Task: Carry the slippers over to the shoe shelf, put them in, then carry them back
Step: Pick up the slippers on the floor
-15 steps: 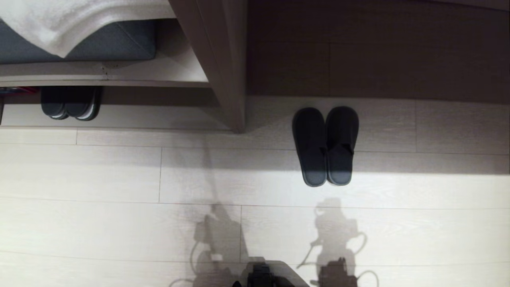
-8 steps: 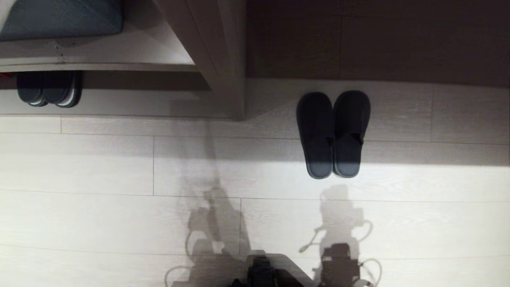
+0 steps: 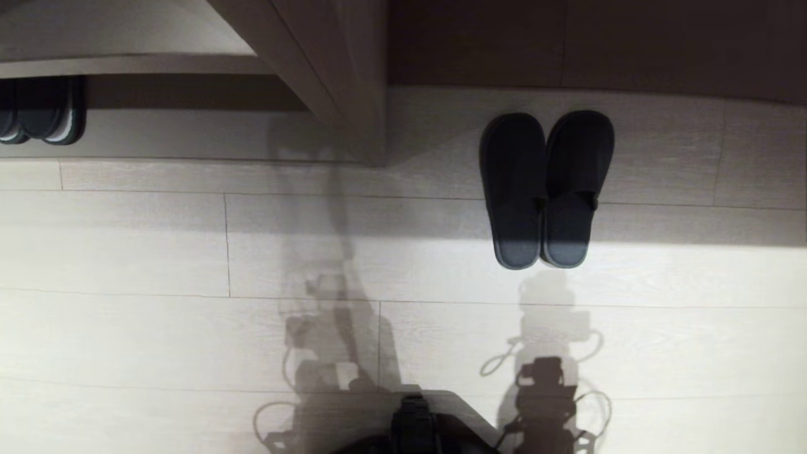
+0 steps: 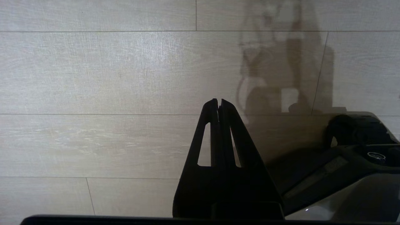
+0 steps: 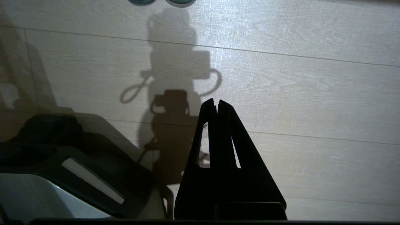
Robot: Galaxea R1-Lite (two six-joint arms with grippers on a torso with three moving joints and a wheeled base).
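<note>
Nothing done yet imo: slippers (image 3: 546, 189) on floor at 1 o'clock, both grippers (image 4: 219, 103) (image 5: 216, 103) pressed together, empty, nowhere near shelf.

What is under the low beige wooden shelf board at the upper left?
A second pair of dark slippers with whitish sole edges stands under the shelf board; their toe ends are hidden beneath it.

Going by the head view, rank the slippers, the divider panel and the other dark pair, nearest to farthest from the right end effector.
1. slippers, ahead on the right.
2. divider panel, centre.
3. other dark pair, far left.
The right end effector, shut, sits below that view's edge.
</note>
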